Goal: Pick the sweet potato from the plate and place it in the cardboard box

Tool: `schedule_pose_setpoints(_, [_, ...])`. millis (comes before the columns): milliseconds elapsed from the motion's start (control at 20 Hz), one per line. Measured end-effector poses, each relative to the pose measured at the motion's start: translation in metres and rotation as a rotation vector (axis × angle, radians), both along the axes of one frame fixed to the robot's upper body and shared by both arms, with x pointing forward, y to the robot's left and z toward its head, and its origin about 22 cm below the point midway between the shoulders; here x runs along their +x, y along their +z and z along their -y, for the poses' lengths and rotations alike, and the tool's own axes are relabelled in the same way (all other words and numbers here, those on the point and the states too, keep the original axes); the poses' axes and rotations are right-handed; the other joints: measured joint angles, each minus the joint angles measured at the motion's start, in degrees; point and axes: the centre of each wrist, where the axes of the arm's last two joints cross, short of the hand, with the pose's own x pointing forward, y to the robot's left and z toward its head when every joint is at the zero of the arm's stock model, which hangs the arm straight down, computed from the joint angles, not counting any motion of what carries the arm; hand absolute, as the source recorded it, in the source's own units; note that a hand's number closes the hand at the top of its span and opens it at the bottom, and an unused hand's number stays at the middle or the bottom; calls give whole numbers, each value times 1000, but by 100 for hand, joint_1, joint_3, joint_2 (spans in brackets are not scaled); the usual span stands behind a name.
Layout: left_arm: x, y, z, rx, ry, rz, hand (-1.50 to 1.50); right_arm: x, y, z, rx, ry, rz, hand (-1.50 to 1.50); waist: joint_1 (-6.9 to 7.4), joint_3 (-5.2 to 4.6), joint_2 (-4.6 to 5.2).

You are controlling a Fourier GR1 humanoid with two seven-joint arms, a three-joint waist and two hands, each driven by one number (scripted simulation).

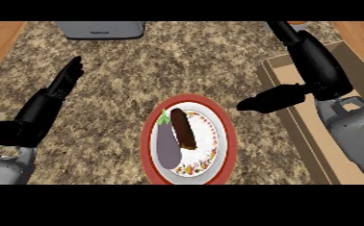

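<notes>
The sweet potato is lying on the red-rimmed plate, touching an eggplant on its left. The right hand is hovering over the cardboard box edge, thumb jutting toward the plate, holding nothing. The left hand is resting open at the left, fingers straight.
</notes>
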Motion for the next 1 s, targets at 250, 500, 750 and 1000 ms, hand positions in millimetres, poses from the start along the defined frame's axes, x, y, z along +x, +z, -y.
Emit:
schedule_pose_setpoints(250, [14, 0, 14, 17, -55, 44, 0, -11, -2, -8, -199, 119, 103, -150, 29, 11, 36])
schedule_pose_setpoints(500, [19, -7, 23, 21, -80, 56, 0, -19, 14, -26, -418, 189, 132, -150, 78, 9, 30])
schedule_pose_setpoints(750, [18, -10, 25, 26, -90, 52, 0, -35, 19, -57, -691, 240, 73, -150, 121, 2, 13])
schedule_pose_setpoints(1000, [20, -10, 22, 21, -97, 53, 0, -55, 19, -100, -890, 280, 20, -150, 142, 3, 12])
